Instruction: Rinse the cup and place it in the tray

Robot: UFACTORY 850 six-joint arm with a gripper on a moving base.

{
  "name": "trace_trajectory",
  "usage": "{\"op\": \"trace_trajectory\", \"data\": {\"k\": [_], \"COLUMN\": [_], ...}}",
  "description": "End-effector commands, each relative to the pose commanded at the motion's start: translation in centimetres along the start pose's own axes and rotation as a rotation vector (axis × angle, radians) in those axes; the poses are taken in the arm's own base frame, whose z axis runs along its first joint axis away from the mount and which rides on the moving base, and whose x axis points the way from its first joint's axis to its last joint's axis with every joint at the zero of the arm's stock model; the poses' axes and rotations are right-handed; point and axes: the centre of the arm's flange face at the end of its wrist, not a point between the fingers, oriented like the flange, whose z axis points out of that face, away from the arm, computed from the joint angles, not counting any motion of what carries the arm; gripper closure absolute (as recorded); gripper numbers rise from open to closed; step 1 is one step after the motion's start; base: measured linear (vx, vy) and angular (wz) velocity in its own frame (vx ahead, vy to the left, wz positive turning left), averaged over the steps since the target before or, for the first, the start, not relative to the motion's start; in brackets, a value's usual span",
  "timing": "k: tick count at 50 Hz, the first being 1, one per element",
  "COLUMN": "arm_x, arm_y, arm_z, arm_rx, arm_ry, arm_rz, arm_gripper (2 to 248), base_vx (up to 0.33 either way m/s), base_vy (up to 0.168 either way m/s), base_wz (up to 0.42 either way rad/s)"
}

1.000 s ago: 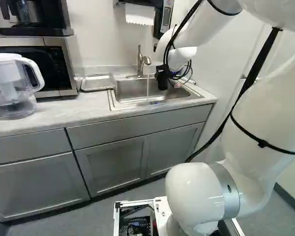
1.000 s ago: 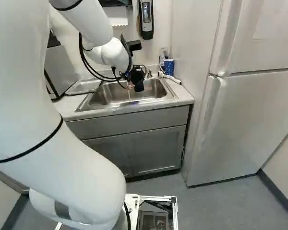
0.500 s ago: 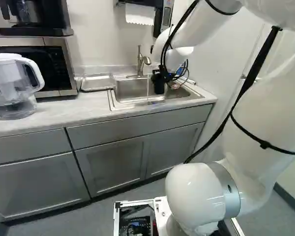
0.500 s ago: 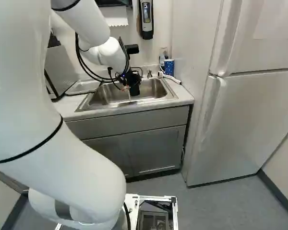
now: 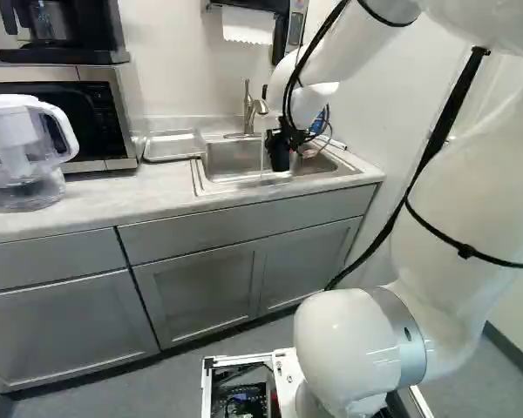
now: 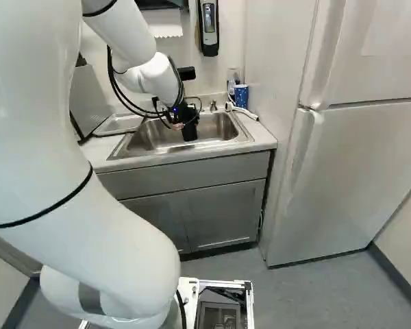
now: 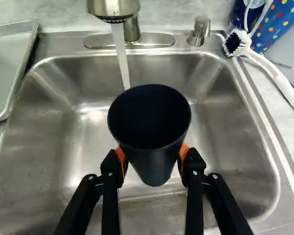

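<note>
Right now, the gripper (image 6: 186,118) is holding the dark cup (image 7: 154,161) over the sink (image 7: 225,147), its two orange pads pressing on the wall from opposite sides. The fingers are standing only a cup's body apart. The cup is pointing mouth up, its wide rim showing to the wrist camera and its narrower base sitting lower down between the fingers. Its long axis is running close to upright, crosswise to the line joining the pads; whether it is leaning slightly, one cannot tell.

Ahead of the fingers, the faucet (image 7: 112,7) is sending down a stream of water (image 7: 121,58), which is passing out of sight behind the cup's far rim. In the left base view the stream is falling just beside the cup. A small metal fixture (image 7: 200,32) is standing beyond the fingers, beside the faucet.

Off to one side of the fingers, the tray (image 7: 5,73) is lying beside the sink, the sink's edge coming between it and the cup. Off to the other side, ahead of the fingers, a white brush (image 7: 264,63) is resting on the counter, near a blue dotted container (image 7: 279,24).
</note>
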Motion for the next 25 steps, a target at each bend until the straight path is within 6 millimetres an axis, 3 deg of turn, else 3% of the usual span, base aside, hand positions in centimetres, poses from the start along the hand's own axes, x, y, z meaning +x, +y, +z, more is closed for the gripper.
{"op": "trace_trajectory", "data": {"k": [25], "arm_x": [0.97], "arm_y": [-0.61], "arm_z": [0.84], "arm_rx": [0.010], "arm_ry": [0.001], "arm_rz": [-0.011], "arm_gripper": [130], "base_vx": [0.000], "base_vy": [0.000], "base_wz": [0.000]}}
